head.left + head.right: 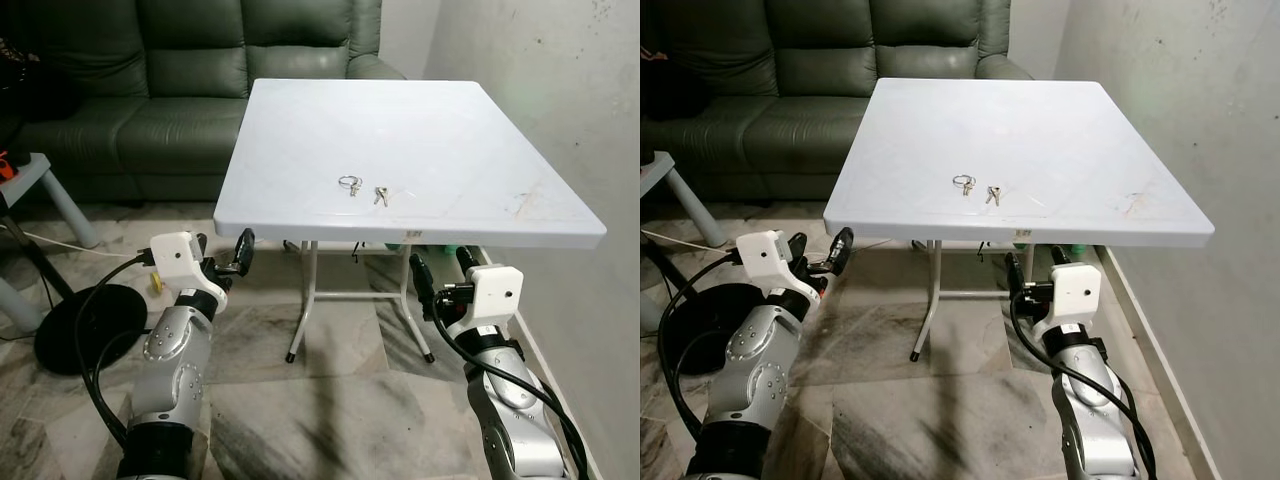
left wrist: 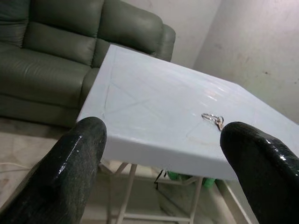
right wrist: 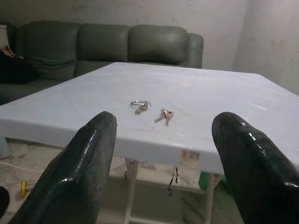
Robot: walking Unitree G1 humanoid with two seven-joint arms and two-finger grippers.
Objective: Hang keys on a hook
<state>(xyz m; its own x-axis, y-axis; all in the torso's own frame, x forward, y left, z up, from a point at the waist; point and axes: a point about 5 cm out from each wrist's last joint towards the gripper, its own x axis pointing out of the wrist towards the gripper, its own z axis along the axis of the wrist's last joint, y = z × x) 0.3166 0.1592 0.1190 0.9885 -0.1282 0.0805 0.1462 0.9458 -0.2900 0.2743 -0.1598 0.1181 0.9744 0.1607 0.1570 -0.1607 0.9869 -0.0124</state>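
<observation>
The small silver keys (image 1: 381, 195) lie flat on the white square plastic bench (image 1: 480, 130), toward its near edge, with a silver key ring (image 1: 349, 183) just beside them; whether the ring joins the keys cannot be made out. Nothing grips or touches them.

Left end effector (image 1: 222, 256) is held higher than the bench top and short of its near left corner, its black fingers (image 2: 70, 163) spread wide and empty. Right end effector (image 1: 440, 270) sits higher than the top, short of the near edge, fingers likewise wide apart and empty, pointed toward the keys. Judgement: both are posed for approach, with the right better lined up for the pickup.

A dark green leather sofa (image 1: 190, 60) stands behind the bench. No hook is identified in these views, so the pickup step is not yet begun.
</observation>
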